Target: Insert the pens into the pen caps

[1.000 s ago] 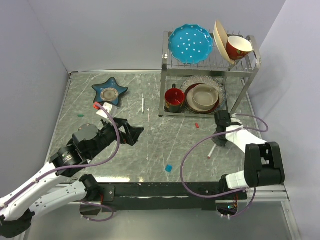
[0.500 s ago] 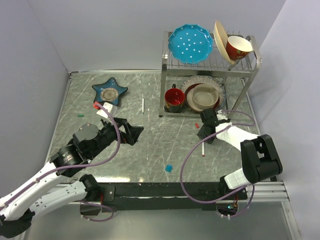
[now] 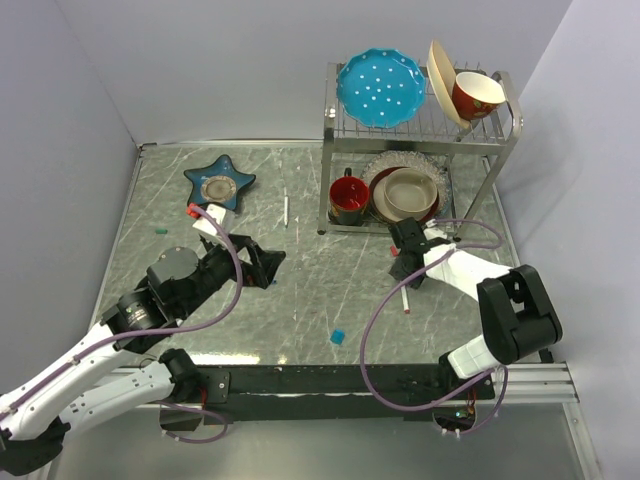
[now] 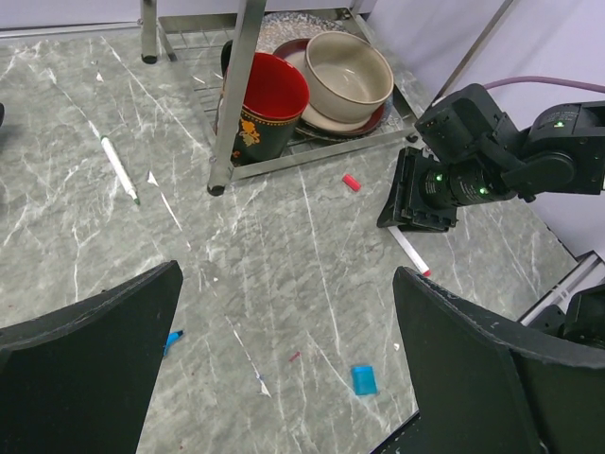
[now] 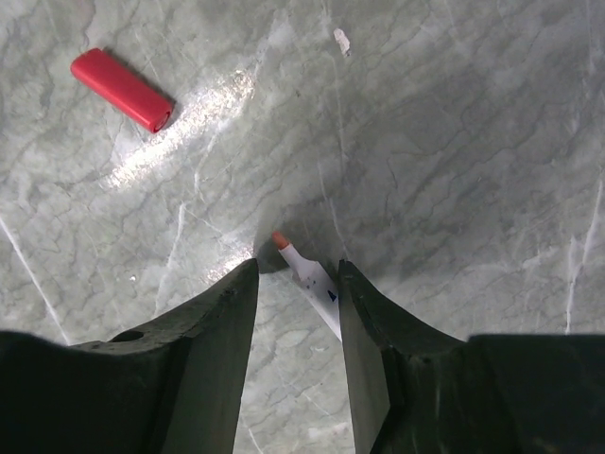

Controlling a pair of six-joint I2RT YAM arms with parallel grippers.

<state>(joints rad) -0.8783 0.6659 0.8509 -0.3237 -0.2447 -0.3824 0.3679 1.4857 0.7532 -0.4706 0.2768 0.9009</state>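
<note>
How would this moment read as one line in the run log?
left end effector: open, hovering | right end effector: open, astride red-tipped pen | red cap: lying apart from pen, not fitted

This is a robotics lab cell dressed as a kitchen counter. Plain pale lilac partition walls [image 3: 200, 70] box in a grey marble-patterned tabletop [image 3: 300, 290], and two white-and-black robot arms with looping purple cables [image 3: 70, 368] are bolted to a black rail [image 3: 330, 380] at its near edge. A two-tier metal wire dish rack [image 3: 508, 140] holds a turquoise dotted plate [image 3: 379, 88], a red mug [image 3: 348, 197] and stacked beige bowls [image 3: 411, 192].
</note>
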